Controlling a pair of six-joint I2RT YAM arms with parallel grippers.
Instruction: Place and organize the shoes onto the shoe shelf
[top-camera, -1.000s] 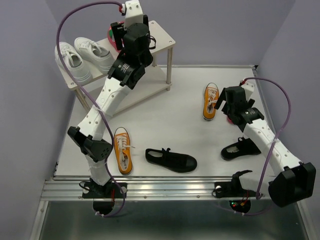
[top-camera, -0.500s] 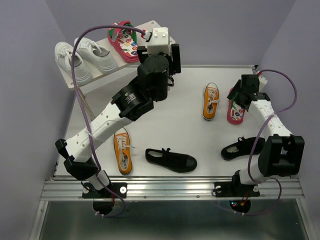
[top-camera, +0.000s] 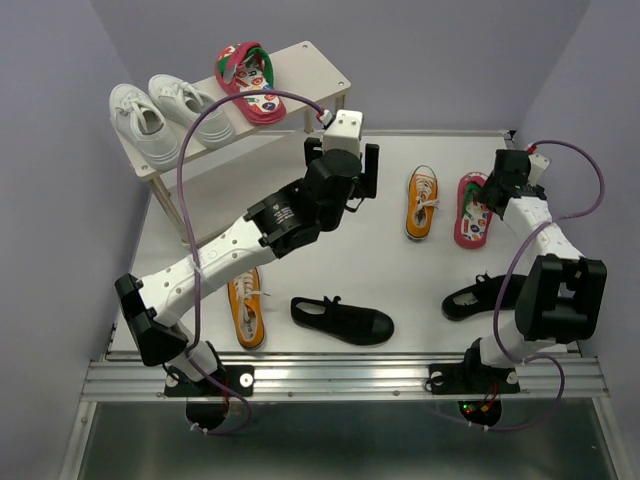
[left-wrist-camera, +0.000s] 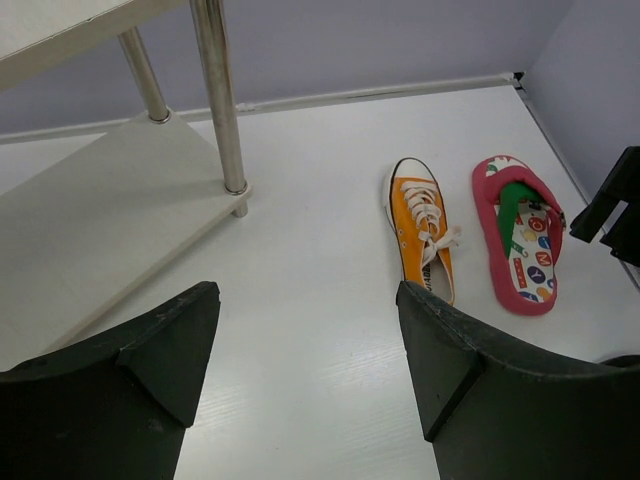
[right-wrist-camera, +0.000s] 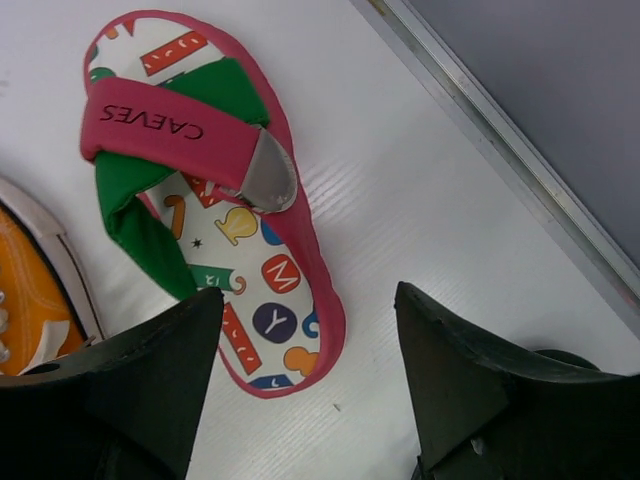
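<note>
The shoe shelf (top-camera: 312, 66) stands at the back left. Its top board carries a pair of white sneakers (top-camera: 165, 113) and one red flip-flop (top-camera: 248, 80). My left gripper (top-camera: 362, 172) is open and empty above the table, right of the shelf's lower board (left-wrist-camera: 100, 220). It faces an orange sneaker (left-wrist-camera: 420, 238) and the second red flip-flop (left-wrist-camera: 520, 232). My right gripper (right-wrist-camera: 310, 335) is open and empty just over that flip-flop's heel (right-wrist-camera: 290, 330). The other orange sneaker (top-camera: 244, 300) and two black strap shoes (top-camera: 342, 320) (top-camera: 485, 295) lie near the front.
A shelf leg (left-wrist-camera: 220, 100) stands close ahead-left of my left gripper. The purple back wall and a metal table edge strip (right-wrist-camera: 500, 140) run just beyond the flip-flop. The right side wall (top-camera: 600, 120) is close to my right arm.
My left arm has swung from the shelf top down to the table's middle, leaving a flip-flop on the shelf. My right arm has moved right and down, uncovering most of the flip-flop on the table.
</note>
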